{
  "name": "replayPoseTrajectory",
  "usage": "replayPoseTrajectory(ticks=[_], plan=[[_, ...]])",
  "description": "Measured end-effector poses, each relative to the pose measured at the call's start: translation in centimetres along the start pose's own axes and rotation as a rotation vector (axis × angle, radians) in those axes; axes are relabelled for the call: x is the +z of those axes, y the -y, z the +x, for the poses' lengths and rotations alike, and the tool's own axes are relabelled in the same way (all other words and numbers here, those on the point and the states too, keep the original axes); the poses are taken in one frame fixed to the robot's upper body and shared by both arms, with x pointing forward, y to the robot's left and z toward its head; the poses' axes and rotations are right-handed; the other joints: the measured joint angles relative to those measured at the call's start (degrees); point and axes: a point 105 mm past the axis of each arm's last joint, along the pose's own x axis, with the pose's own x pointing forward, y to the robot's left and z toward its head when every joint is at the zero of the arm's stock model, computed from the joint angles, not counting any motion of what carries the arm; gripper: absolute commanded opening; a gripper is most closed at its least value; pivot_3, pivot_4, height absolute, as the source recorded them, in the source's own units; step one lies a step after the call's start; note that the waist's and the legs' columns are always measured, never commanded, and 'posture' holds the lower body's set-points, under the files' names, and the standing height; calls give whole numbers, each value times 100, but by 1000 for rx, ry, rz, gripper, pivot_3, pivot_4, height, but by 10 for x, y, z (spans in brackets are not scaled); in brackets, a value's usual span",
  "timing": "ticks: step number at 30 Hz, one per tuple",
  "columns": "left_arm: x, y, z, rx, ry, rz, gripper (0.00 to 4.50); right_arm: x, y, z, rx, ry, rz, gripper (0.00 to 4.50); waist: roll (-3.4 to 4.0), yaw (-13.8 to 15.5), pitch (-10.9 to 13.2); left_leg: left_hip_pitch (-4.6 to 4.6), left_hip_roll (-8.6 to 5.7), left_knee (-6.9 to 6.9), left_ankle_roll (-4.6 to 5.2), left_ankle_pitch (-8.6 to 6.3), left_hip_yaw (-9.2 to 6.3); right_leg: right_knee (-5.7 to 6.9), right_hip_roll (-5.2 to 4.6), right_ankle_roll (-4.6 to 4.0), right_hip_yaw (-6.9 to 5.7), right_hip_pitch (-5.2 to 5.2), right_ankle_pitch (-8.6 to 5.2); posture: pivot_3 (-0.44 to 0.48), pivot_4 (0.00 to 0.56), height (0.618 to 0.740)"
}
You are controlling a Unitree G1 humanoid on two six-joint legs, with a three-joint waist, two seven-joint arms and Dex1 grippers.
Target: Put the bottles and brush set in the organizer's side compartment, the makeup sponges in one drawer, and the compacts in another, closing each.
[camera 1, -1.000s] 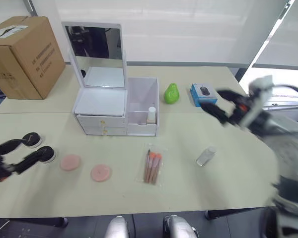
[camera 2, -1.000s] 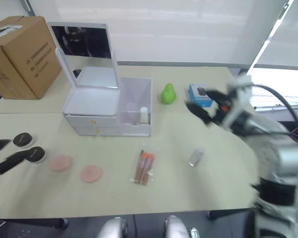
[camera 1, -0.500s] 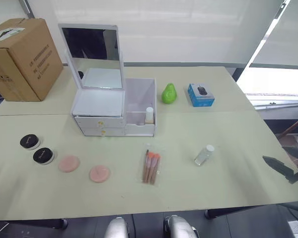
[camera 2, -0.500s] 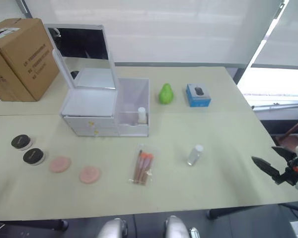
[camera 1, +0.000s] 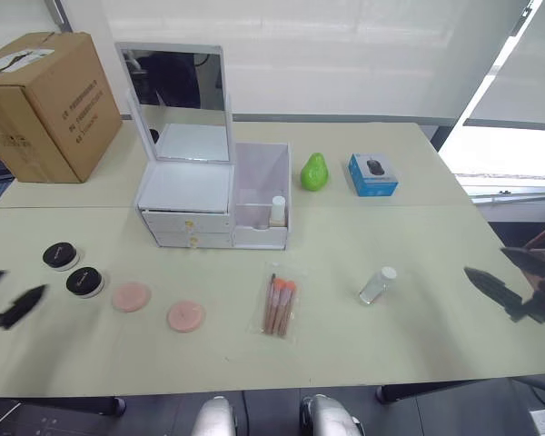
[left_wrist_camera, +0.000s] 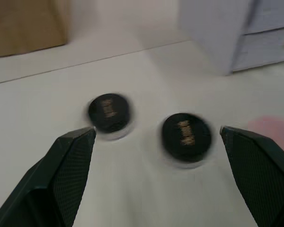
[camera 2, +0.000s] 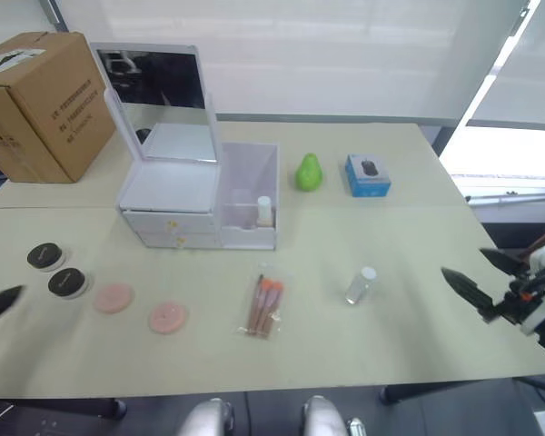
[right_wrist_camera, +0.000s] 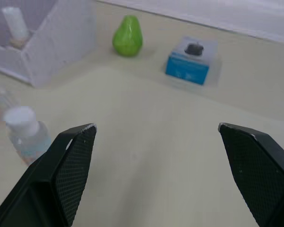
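Our right hand (camera 2: 480, 278) is spread wide with nothing in it, out by the right edge of the tabletop (camera 1: 418, 345). Our left hand (left_wrist_camera: 156, 142) is spread wide too, near the two black compacts (camera 1: 73, 270).

One bottle (camera 1: 278, 211) already stands in the organizer's (camera 1: 213, 195) side part. We think the bottle standing on the table comes next. It is upright and may tip, so we should come in from the side and squeeze gently, then stand it beside the first one.

The brush set (camera 1: 278, 306) lies in front of the organizer. The two pink sponges (camera 1: 157, 307) sit near the compacts. Both drawers look shut.

The green pear (camera 1: 314, 172), the blue box (camera 1: 373, 174) and the cardboard box (camera 1: 41, 103) are not ours to move. Nothing sits between our right hand and the bottle on the table.
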Motion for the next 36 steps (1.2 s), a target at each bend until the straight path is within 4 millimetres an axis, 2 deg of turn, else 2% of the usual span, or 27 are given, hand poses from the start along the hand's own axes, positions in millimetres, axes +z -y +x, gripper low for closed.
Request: replayPoseTrajectory(ticks=[2,4,6,8,11,15,18,23,33,36], plan=[[14,24,14,-89,37,-1,4500,13,-17,10,36,27,2,4475,-15,-9,-4,-3,0,6,2,1,-12,3,11,0,4,12,1,0,150,733],[28,49,25,-184,70,11,4500,15,-34,21,77,17,9,4475,-20,-17,-8,1,-3,9,4,2,-12,2,13,1,12,20,1,0,150,733],[38,80,36,-307,99,9,4500,10,-51,33,104,3,36,4475,-21,-19,-8,0,-7,16,11,7,-12,2,15,2,22,21,2,0,150,733],[45,108,42,-425,108,6,4500,3,-57,41,84,-12,67,4475,-22,-12,-9,-5,-12,22,45,27,-12,2,18,7,34,20,5,0,150,733],[54,140,45,-573,107,1,4500,-6,-60,44,29,-22,118,4475,-27,-3,-13,-7,-17,22,49,29,-13,2,23,8,50,18,5,0,150,733],[66,174,41,-757,119,25,4500,-24,-78,48,24,-59,172,4475,-17,-18,-19,-3,-18,25,50,30,-15,1,32,7,63,20,5,0,150,733],[64,182,40,-805,97,30,4500,-37,-80,45,-8,-108,174,4475,-4,-21,-24,-3,-20,33,51,31,-16,1,39,8,75,18,5,0,150,733],[66,193,40,-868,102,29,4500,-44,-82,45,-43,-103,198,4475,-4,-18,-24,-3,-19,40,52,31,-49,0,68,7,90,17,4,0,150,733],[70,202,45,-897,116,38,4500,-53,-84,52,-53,-105,218,4475,-4,-20,-26,-4,-20,41,52,31,-69,-1,94,6,119,20,4,0,150,733],[71,204,46,-890,118,37,4500,-51,-85,55,-44,-93,216,3898,-4,-22,-26,-3,-20,42,52,31,-73,1,97,5,120,21,4,0,150,733]])
